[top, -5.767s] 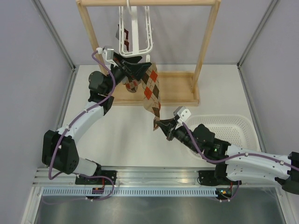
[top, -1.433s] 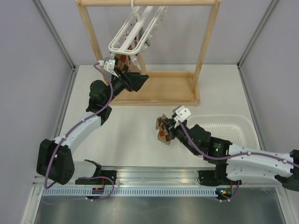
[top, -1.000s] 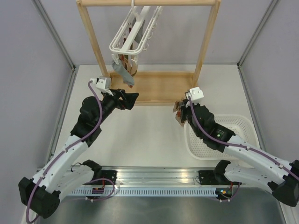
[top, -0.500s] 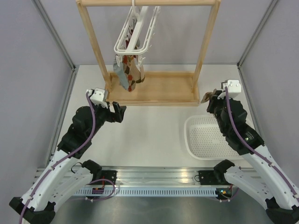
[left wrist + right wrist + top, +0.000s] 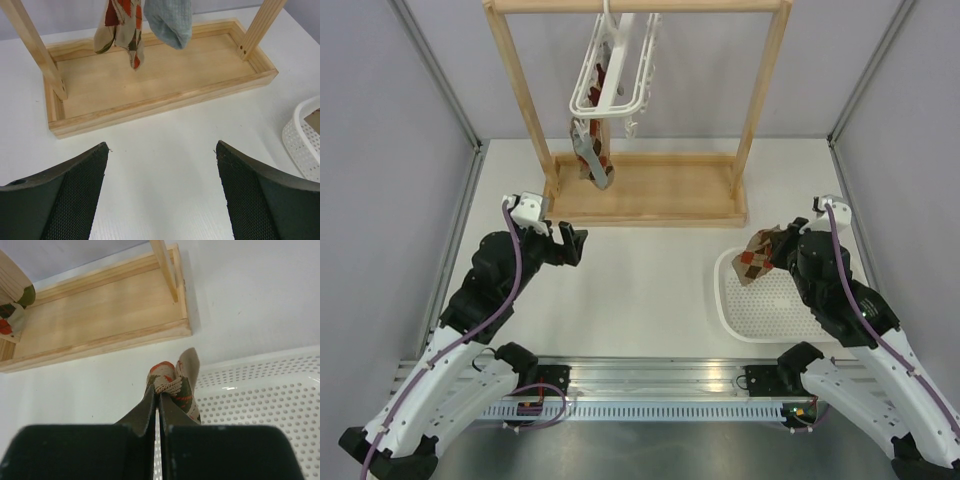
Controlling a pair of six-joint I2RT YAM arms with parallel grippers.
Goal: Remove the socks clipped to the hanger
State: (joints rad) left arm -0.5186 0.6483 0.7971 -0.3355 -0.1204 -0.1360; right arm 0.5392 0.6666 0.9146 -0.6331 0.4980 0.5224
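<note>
Progress partway: your right gripper (image 5: 777, 248) pinches shut on one brown-red-cream argyle fabric sock (image 5: 757, 260) above the white perforated plastic basket (image 5: 725, 300), not yet dropped. Your left gripper (image 5: 572, 243) hangs empty, fingers wide, over the white table (image 5: 650, 280). A grey sock (image 5: 588, 155) and patterned socks (image 5: 122, 25) hang clipped on the white plastic open-frame hanger (image 5: 610, 75) in the wooden rack (image 5: 650, 205). Grey walls (image 5: 380, 150) enclose the space.

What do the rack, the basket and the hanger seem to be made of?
The rack: pale unpainted wood, grain lines showing. The basket: white plastic, probably, smooth, slightly glossy, with rows of small round holes. The hanger: likely white plastic too, thin moulded bars; too small to be sure.
</note>
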